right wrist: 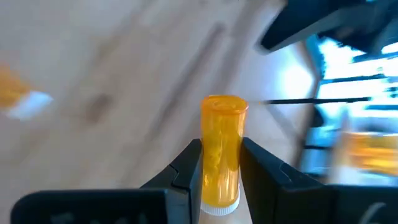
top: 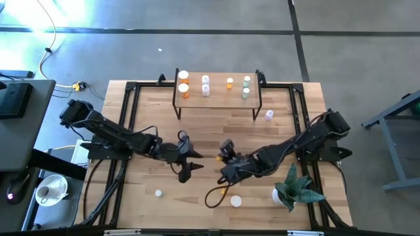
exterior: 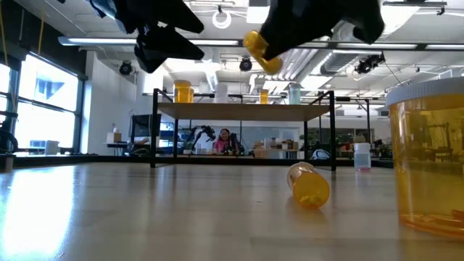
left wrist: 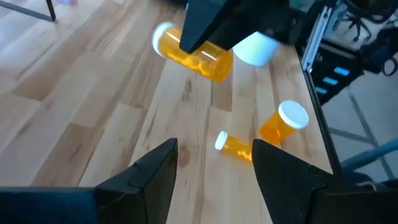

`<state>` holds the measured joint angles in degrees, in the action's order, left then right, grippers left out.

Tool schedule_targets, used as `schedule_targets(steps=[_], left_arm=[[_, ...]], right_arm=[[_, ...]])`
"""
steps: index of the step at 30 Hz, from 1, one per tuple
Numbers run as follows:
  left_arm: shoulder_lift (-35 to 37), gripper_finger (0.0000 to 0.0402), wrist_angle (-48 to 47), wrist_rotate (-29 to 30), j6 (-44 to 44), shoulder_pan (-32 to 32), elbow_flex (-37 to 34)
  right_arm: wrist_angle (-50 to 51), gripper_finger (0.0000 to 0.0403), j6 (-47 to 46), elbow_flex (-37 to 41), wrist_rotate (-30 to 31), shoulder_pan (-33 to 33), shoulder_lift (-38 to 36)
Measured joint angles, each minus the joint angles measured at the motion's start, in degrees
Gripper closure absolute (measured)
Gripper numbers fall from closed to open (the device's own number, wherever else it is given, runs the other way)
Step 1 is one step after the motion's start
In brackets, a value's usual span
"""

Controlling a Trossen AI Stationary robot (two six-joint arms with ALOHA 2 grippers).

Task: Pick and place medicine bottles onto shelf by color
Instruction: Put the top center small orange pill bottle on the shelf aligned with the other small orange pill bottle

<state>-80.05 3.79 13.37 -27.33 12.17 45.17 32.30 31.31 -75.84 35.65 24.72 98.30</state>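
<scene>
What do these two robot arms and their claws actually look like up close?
Both arms are dark, nearly black, jointed in several chunky segments with black cables trailing alongside. The left claw ends in two flat, angular black fingers; the right claw has the same matching pair. No markings are visible on either.

Bottles (top: 205,84) stand in a row on the shelf (top: 216,99); another (top: 269,115) stands, perhaps, just beside its right end.
</scene>
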Motion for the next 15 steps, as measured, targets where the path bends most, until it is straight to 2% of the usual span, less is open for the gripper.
schedule_targets(steps=[5,9,12,15], left_arm=[[-0.31,0.0206,2.46,-1.1,-0.6,-1.83,0.02],[-0.31,0.0206,5.84,-1.12,-0.51,-2.65,0.02],[-0.31,0.0206,7.69,-0.75,0.96,-2.85,0.02],[-0.31,0.0206,8.24,0.5,2.39,-2.83,0.02]], right_arm=[[-1.36,0.0327,13.13,-0.01,12.41,2.15,0.0],[-1.85,0.0327,28.26,0.01,23.48,3.57,0.0],[-3.19,0.0327,39.86,0.01,29.08,3.97,0.0],[-4.97,0.0327,46.14,0.01,32.66,3.95,0.0]])
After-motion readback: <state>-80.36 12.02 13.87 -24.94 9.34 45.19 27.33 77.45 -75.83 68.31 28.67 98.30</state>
